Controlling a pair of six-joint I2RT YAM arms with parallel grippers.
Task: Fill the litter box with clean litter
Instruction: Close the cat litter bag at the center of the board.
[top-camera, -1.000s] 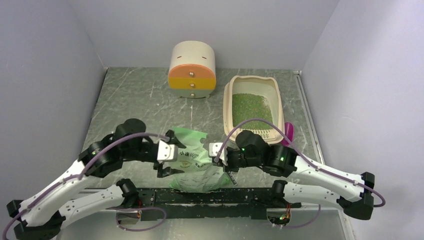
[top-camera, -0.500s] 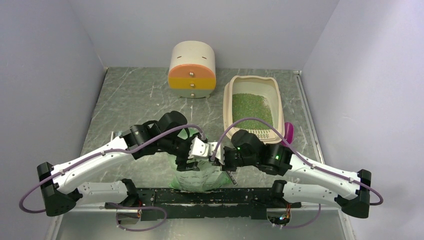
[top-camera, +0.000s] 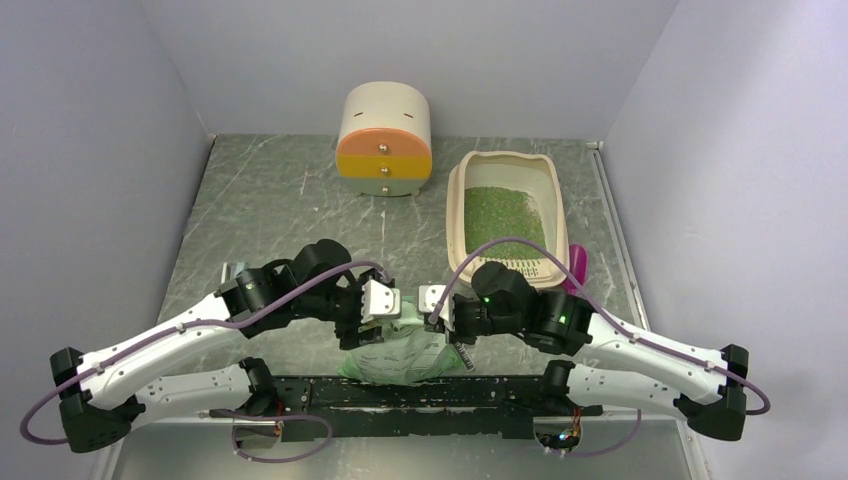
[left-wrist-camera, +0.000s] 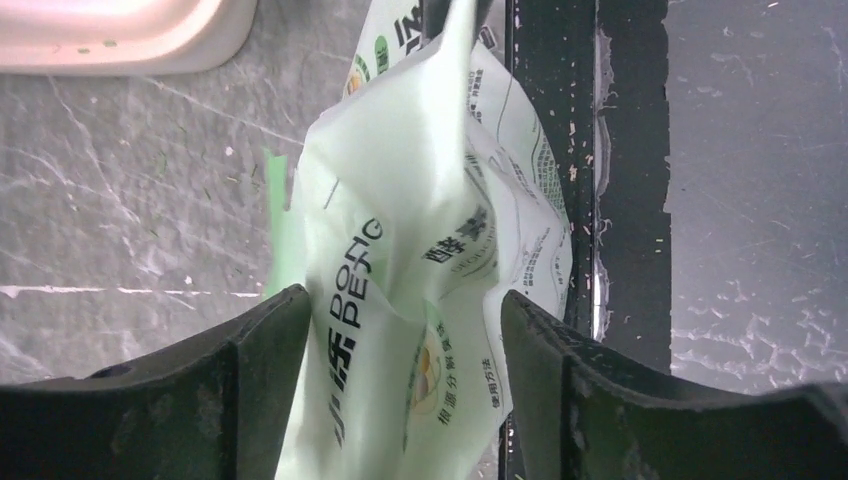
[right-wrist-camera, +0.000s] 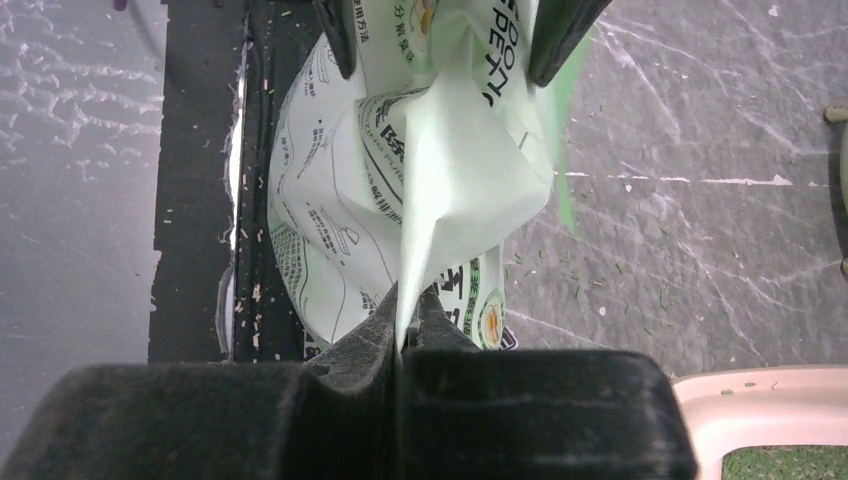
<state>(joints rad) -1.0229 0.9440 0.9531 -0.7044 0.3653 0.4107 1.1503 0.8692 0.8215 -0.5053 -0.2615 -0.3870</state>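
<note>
The beige litter box (top-camera: 458, 215) stands at the back right and holds a layer of light-green clean litter (top-camera: 497, 215). Its corner shows in the left wrist view (left-wrist-camera: 120, 30) and its rim in the right wrist view (right-wrist-camera: 760, 405), with litter (right-wrist-camera: 790, 465) inside. A green printed bag (top-camera: 400, 350) stands at the near middle. My right gripper (top-camera: 437, 305) is shut on a fold of the bag's top (right-wrist-camera: 440, 150). My left gripper (top-camera: 383, 303) is open, its jaws on either side of the bag (left-wrist-camera: 420, 250) without closing on it.
A round beige-and-orange drawer unit (top-camera: 385, 140) stands at the back centre. A magenta scoop (top-camera: 578, 265) lies beside the litter box's near right corner. A black rail (top-camera: 500, 392) runs along the near edge. Stray granules dot the grey table (right-wrist-camera: 640, 270).
My left arm swung right from beside the bag to its top, then eased back slightly; its open jaws now straddle the bag. The right gripper kept its hold.
</note>
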